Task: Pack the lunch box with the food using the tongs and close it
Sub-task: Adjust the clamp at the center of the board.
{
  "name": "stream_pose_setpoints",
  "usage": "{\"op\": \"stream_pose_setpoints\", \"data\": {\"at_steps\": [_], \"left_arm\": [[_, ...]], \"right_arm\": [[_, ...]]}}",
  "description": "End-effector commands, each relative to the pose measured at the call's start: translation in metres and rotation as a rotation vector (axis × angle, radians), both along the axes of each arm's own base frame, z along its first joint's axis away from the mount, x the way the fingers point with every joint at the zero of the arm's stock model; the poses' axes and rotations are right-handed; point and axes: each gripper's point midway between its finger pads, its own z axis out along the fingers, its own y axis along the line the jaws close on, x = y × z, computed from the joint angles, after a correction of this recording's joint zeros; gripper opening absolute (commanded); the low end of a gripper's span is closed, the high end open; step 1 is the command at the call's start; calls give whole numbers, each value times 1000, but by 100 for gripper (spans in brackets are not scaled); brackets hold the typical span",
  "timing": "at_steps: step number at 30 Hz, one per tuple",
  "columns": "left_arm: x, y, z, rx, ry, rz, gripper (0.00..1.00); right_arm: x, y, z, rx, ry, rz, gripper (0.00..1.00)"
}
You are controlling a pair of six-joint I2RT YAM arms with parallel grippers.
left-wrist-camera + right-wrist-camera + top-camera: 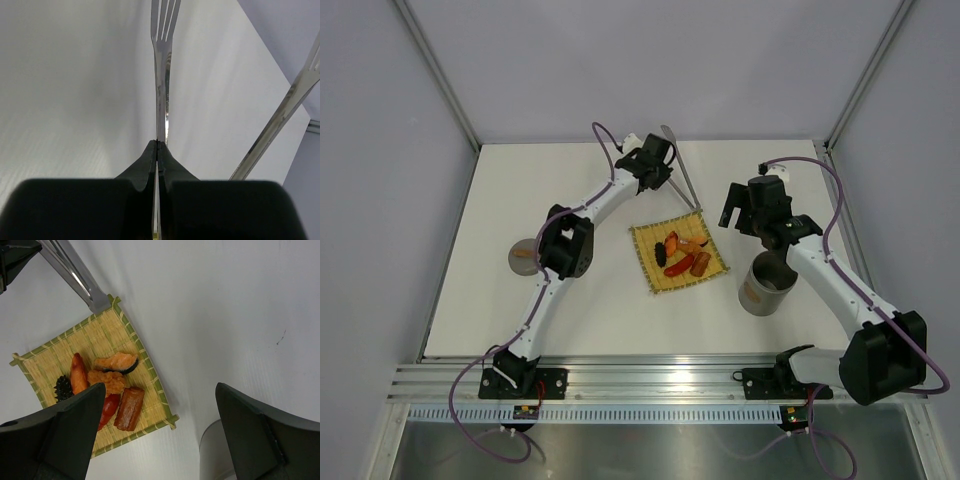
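- The left gripper (158, 146) clamps shut on a single arm of the tongs (688, 188), at 12 o'clock from the mat (102, 337); the second arm splays free to one side, so the tool stands spread and pinches nothing.
- The tongs' long axis runs from about 11 o'clock to 5 o'clock in the overhead view; the slotted tips appear to point away towards the far wall, with the joined end at the mat's far corner; whether that end touches the weave cannot be told.
- The tongs look light, stiff and springy, and their polished steel is likely slick; held by one arm they may swivel and cannot be squeezed; a hold across both arms near mid-length looks the better bet.
- The food (682, 254) lies clustered on the mat; the lunch box (765, 290) stands open-topped at 4 o'clock from it; the right gripper (160, 434) hangs wide open at 2 o'clock.
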Motion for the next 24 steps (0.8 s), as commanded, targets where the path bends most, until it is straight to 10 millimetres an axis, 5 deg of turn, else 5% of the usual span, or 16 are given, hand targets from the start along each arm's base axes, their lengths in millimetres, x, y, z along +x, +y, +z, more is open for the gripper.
{"op": "stream_pose_setpoints", "data": {"at_steps": [1,7,19,24], "left_arm": [[9,-14,65,-87,-124,-11,0],[12,-16,50,-102,-104,28,0],[6,-73,45,-218,-122,-18,0],[-12,-95,38,-215,-106,-71,0]], "right_arm": [[0,-7,15,4,-42,-32,99],[-2,-7,16,4,-43,-33,100],[-3,-9,13,-4,-41,-37,99],[-1,-7,13,8,-44,-36,99]]}}
